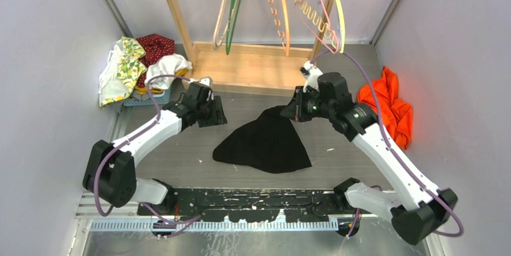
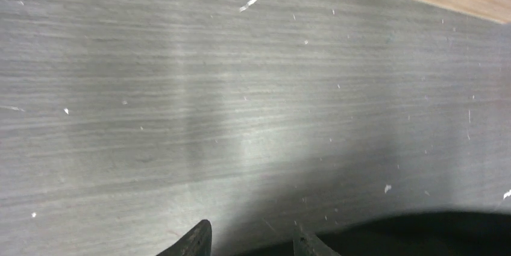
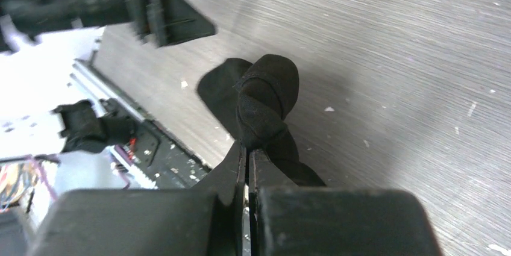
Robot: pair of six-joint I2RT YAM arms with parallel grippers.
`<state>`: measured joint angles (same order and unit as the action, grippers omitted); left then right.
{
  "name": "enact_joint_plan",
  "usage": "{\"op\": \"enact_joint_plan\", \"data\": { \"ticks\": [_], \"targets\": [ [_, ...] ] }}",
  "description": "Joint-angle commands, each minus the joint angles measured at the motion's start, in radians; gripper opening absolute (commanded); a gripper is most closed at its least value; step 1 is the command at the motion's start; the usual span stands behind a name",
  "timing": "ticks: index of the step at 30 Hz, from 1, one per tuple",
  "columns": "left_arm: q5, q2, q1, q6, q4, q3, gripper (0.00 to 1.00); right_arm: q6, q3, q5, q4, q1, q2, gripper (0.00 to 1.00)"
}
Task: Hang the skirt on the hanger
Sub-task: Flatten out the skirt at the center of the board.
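Note:
The black skirt [image 1: 265,144] lies spread on the grey table, its upper corner lifted and bunched. My right gripper [image 1: 293,111] is shut on that corner; in the right wrist view the twisted black cloth [image 3: 265,96] sticks out from between the closed fingers of the gripper [image 3: 247,147]. My left gripper [image 1: 216,113] hovers over bare table to the skirt's upper left, open with nothing between its fingers [image 2: 253,241]; the skirt's edge [image 2: 434,235] shows dark at the lower right of that view. Several hangers [image 1: 235,9] hang from the wooden rack at the back.
The rack's wooden base [image 1: 253,66] lies just behind both grippers. A pile of patterned clothes [image 1: 135,66] sits at the back left. An orange garment [image 1: 388,105] lies by the right wall. Grey walls close in both sides.

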<state>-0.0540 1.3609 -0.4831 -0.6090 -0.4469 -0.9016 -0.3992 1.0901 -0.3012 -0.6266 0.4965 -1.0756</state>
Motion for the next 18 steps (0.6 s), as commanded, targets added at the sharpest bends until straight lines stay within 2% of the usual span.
{"op": "enact_joint_plan", "data": {
  "ticks": [1,6,12,18],
  "targets": [
    [-0.077,0.021,0.039,0.043,0.103,-0.043,0.52,0.004,0.008,-0.141,-0.009,0.006,0.117,0.01],
    [-0.312,0.047,0.038,0.028,0.214,-0.092,0.51,0.046,0.01,-0.071,-0.073,0.006,0.086,0.01],
    [-0.561,-0.043,0.016,0.047,0.37,-0.118,0.56,0.05,-0.002,-0.092,-0.023,0.008,0.004,0.01],
    [-0.686,-0.025,-0.037,0.147,0.453,-0.167,0.58,0.036,0.026,-0.136,0.005,0.032,-0.062,0.01]
  ]
}}
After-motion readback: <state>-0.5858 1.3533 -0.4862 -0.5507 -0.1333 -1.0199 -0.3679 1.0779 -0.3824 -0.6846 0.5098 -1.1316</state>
